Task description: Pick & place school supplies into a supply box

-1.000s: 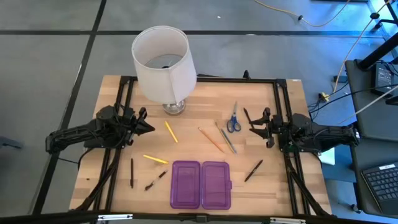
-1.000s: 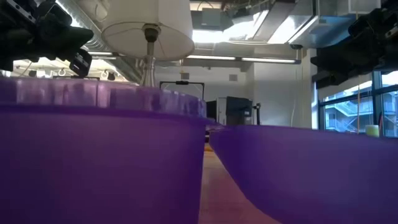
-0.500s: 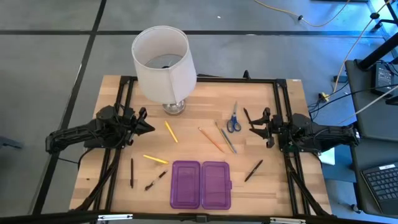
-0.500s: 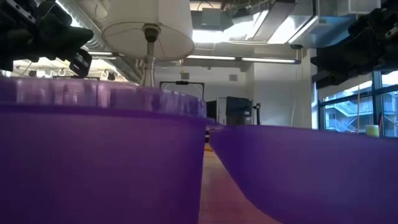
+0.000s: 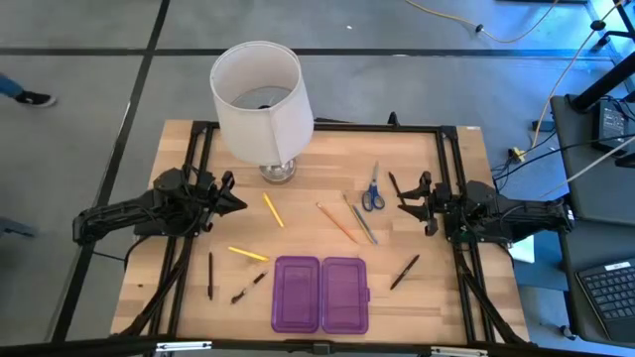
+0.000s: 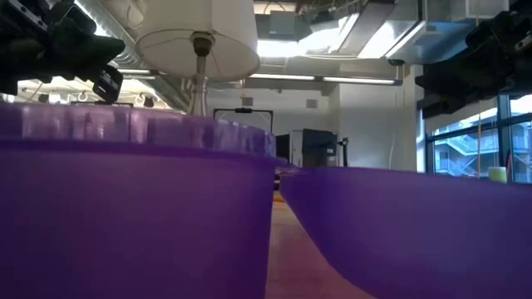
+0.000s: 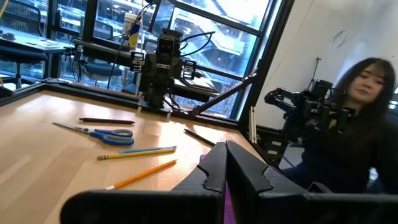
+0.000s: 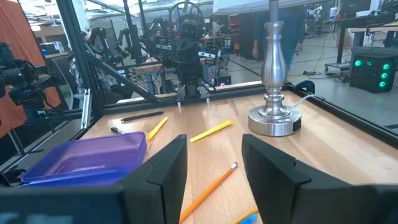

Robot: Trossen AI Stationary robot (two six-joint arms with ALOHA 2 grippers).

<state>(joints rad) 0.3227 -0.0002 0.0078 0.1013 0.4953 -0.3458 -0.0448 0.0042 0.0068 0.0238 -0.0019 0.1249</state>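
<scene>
The open purple supply box lies flat at the table's near edge, and its walls fill the low view. Scattered beyond it are three yellow pencils, an orange pencil, a blue pencil, blue-handled scissors and several dark pens. My left gripper hovers shut at the table's left. My right gripper hovers open at the right, near the scissors. Neither touches anything.
A white-shaded lamp stands at the far edge, its metal base on the wood. A black frame borders the table. Bare wood lies between the supplies. A person sits beyond the table.
Neither arm nor any supply has moved. A person's shoe has come into view on the floor beyond the table's far left corner.
</scene>
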